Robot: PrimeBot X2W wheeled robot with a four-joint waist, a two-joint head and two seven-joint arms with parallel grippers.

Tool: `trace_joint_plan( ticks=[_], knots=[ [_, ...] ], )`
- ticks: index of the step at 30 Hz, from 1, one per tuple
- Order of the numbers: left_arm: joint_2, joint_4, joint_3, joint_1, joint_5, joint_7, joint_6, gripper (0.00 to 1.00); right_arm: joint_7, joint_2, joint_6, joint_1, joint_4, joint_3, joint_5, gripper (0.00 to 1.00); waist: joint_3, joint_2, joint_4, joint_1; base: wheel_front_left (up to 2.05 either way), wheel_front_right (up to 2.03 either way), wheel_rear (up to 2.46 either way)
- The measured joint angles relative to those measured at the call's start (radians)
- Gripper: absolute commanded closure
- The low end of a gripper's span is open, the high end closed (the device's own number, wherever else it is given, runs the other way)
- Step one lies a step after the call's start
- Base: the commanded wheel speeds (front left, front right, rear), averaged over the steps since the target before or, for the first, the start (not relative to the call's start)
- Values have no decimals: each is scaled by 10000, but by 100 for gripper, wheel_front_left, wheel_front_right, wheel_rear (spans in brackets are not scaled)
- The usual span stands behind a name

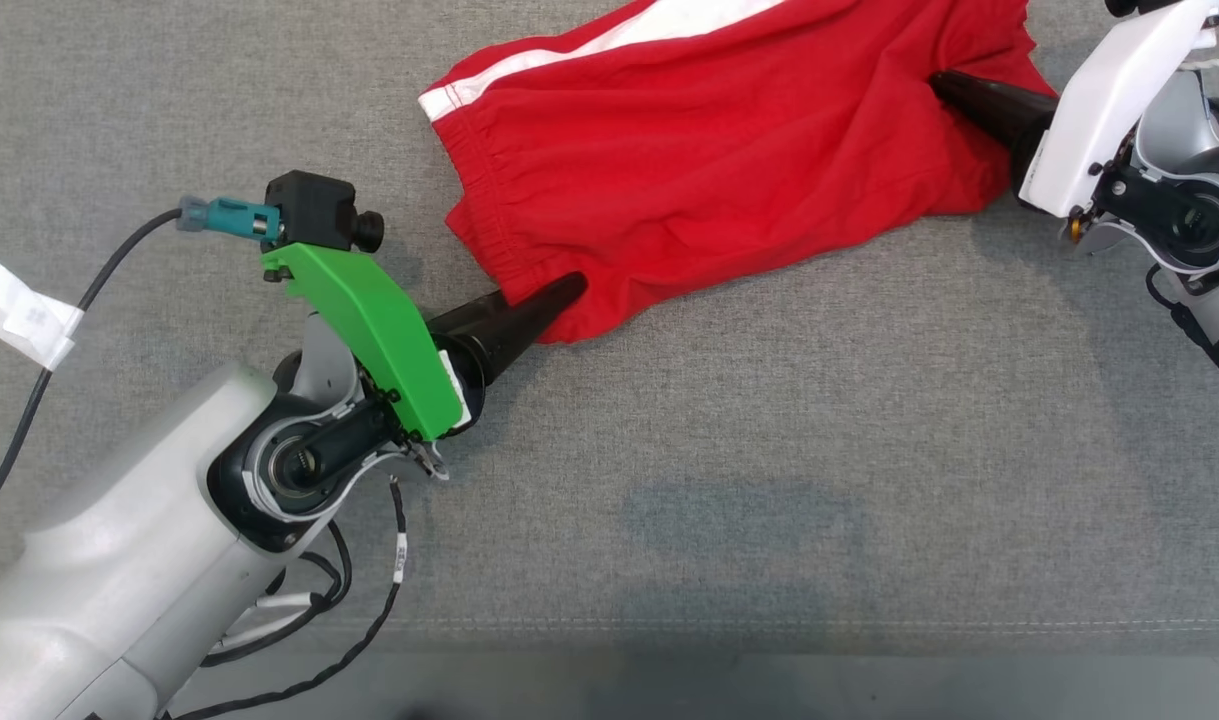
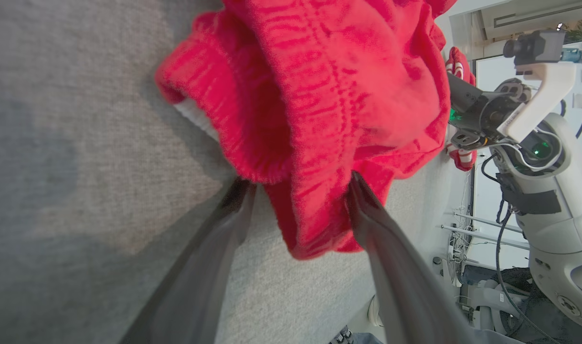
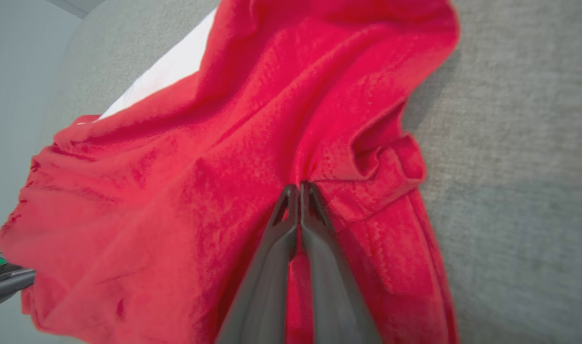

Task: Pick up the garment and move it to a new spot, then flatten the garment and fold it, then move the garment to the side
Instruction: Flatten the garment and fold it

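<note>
The red knit-fabric shorts (image 1: 729, 170) lie on the grey woven-fabric worktop (image 1: 769, 450) at the upper middle of the head view, running off its top edge. The left tool (image 1: 567, 292) sits to their lower left, tips at their lower corner. In the left wrist view that corner lies between its two spread fingers (image 2: 238, 200). The right tool (image 1: 944, 88) sits at the upper right, tips pinched together on a fold of the shorts. A black cable (image 1: 29, 410) lies at the far left.
</note>
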Motion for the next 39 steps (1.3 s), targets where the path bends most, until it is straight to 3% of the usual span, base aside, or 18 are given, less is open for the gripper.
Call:
trace_joint_plan(
  ticks=[1,2,11,17,27,39],
  knots=[
    [-25,33,-10,-23,0,0,0,91,27,0,33,7,29,15,15,100,2,0,-17,0,0,0,0],
    [-33,96,-12,-27,0,-2,0,100,25,15,92,12,67,23,23,100,-14,0,-27,0,0,0,0],
    [77,389,13,64,-8,-4,2,100,-4,150,341,493,194,-21,504,100,-401,0,-132,0,0,0,0],
    [470,353,146,446,-117,-8,-19,100,-276,88,464,1211,13,-150,811,100,-745,0,-223,0,0,0,0],
    [1137,305,353,1363,-571,-157,-96,100,-780,-297,602,3002,-1051,-184,1340,100,-1361,0,-444,0,0,0,0],
    [1287,-198,466,1826,-727,-324,-98,100,-1133,-761,606,3956,-2146,-161,1593,100,-1722,0,-712,0,0,0,0]
  ],
)
